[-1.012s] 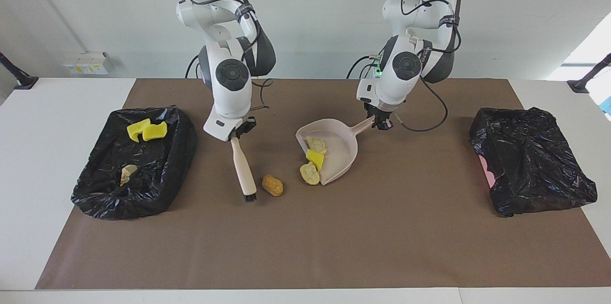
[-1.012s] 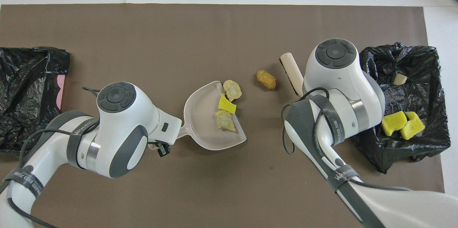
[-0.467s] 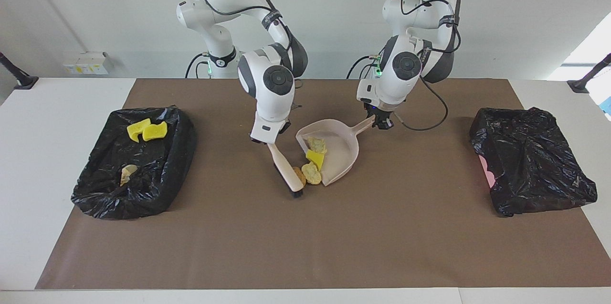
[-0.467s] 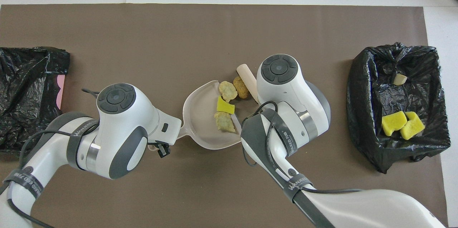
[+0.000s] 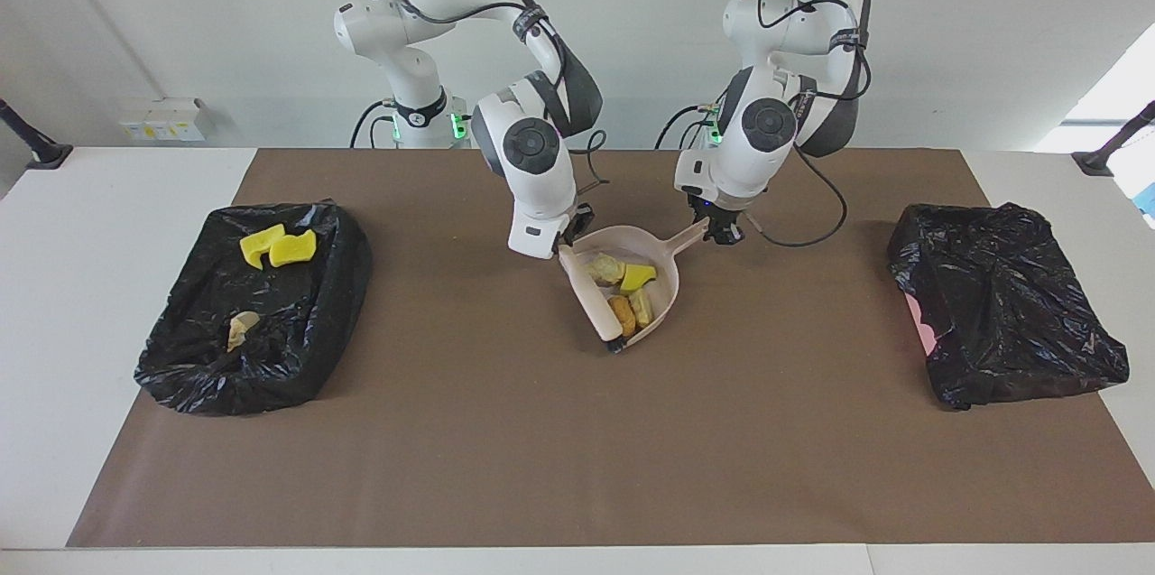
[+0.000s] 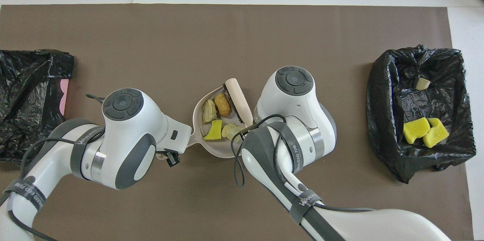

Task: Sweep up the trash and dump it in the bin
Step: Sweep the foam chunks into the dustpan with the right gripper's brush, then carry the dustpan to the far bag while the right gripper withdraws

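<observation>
The table [image 5: 126,196] carries a brown mat [image 5: 577,449] with a black-lined bin [image 5: 257,313] at the right arm's end and a second bagged bin [image 5: 1002,304] at the left arm's end. Three scraps already lie in the first bin: two bright yellow ones [image 5: 278,247] and a pale one [image 5: 242,328].

At mid-mat the dustpan [image 5: 663,297] rests flat. The left gripper [image 5: 719,233] is clenched on the end of its handle. The right gripper [image 5: 567,241] is clamped on the brush [image 5: 591,301], which lies along the pan's open lip, bristles at the lip's corner farther from the robots.

Four scraps [image 6: 217,118] sit inside the pan: a pale one, the orange-brown one touching the brush, a yellow-green wedge and another pale piece. No scrap shows loose on the mat.

The sweeping step looks finished, with the brush acting as a gate across the mouth. The next move likely calls for lifting the pan with its lip tilted up so nothing rolls out, carrying it over a bin, then tipping it. The brush must clear the lip first, or travel with it.
</observation>
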Robot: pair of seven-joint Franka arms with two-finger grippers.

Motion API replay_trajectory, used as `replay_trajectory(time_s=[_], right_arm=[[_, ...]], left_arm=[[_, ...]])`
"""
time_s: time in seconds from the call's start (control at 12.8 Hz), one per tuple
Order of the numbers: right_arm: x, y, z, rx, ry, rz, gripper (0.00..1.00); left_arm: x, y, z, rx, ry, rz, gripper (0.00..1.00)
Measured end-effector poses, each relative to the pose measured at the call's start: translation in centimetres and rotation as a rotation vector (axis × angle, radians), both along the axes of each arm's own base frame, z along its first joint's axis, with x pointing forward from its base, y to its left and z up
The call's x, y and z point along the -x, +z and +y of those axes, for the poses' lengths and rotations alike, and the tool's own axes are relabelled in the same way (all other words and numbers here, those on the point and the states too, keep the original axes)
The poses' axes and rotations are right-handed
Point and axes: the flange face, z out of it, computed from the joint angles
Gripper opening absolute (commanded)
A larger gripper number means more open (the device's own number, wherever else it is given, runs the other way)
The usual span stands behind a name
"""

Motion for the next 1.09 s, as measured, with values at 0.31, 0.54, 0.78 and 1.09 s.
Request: replay_trajectory(time_s=[0.31, 0.54, 0.78, 1.09], right_arm=[[0.4, 1.9, -1.1, 0.001, -0.005, 0.029, 0.0], [-1.0, 4.4, -6.2, 0.015, -0.073, 0.052, 0.0], [-1.1, 6.3, -9.6, 0.072, -0.105, 0.067, 0.0], [1.5, 7.2, -5.5, 0.167, -0.193, 0.055, 0.0]], left_arm=[[-0.2, 0.1, -0.1, -0.002, 0.039, -0.015, 0.0], [-0.3, 0.2, -0.1, 0.014, 0.09, -0.009, 0.0], [-1.0, 1.1, 0.7, 0.015, 0.173, -0.03, 0.0], [-3.0, 6.5, 5.4, 0.039, 0.33, -0.124, 0.0]])
